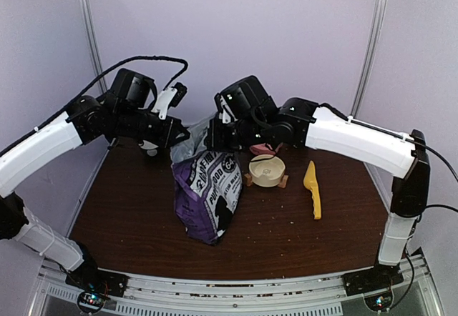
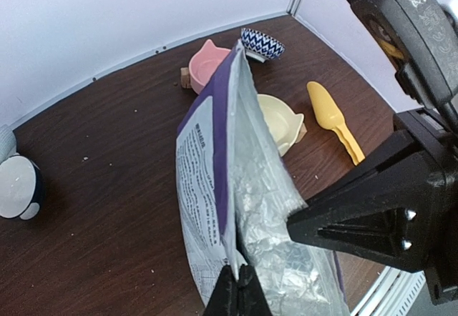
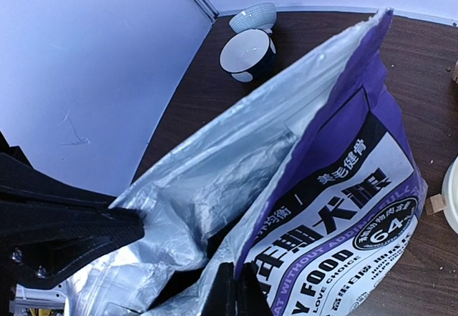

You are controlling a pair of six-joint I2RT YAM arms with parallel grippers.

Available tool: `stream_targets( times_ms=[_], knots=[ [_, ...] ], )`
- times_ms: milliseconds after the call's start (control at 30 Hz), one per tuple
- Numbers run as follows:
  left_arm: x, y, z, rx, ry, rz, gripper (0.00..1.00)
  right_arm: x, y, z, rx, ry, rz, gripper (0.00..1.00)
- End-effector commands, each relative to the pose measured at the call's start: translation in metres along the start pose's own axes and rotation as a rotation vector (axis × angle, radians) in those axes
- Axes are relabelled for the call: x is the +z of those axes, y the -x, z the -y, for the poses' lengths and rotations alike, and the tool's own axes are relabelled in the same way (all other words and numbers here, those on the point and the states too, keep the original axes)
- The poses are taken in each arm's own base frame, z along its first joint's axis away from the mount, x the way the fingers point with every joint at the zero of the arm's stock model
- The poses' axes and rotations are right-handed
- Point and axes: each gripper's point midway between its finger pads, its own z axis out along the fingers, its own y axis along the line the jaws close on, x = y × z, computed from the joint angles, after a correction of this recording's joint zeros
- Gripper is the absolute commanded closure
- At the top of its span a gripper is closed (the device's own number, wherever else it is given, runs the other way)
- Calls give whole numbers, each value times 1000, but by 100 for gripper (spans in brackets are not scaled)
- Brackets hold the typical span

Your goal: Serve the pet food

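**Two arms hold the purple bag open at the top**

The purple bag stands near the middle of the bench. The pet food is inside it, so no pellets can be seen, only the shiny silver lining. A few crumbs lie on the wood.

The left gripper is closed tight on one side of the bag's top edge. The right gripper is closed tight on the other side. Each one pinches a thin bit of the torn rim. My guess is that they hold opposite sides so they can pull the mouth wide and get at the food.

The cream bowl sits just beside the bag, toward the right edge of the bench. It looks like the place where the food should go. The yellow scoop lies flat, nearer the right edge, and nothing touches it. The pink bowl and a blue patterned bowl sit behind, near the far edge. Two more bowls are in the far left corner.

There is bare wood in front of the bag, toward the near edge, and on its left side. The right side is crowded. If the bag tips that way it could bump the cream bowl, so it needs a slow, careful move.
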Motion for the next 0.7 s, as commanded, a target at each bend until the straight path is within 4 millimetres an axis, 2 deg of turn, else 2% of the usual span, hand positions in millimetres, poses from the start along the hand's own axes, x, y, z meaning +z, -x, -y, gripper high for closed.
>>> stream_targets(
  times_ms=[0, 233, 367, 500, 667],
  knots=[
    [-31, 25, -18, 1, 119, 117, 100, -27, 26, -19, 17, 63, 74, 100],
    [-87, 41, -74, -3, 470, 153, 100, -72, 53, -38, 24, 143, 145, 100],
    [-108, 44, -86, -15, 549, 176, 100, -82, 55, -32, 13, 120, 152, 100],
    [-105, 42, -78, -33, 489, 190, 100, -76, 49, -18, 12, 61, 139, 100],
    [-84, 30, -66, -65, 396, 162, 100, -63, 37, 5, -12, -47, 101, 100]
  ],
)
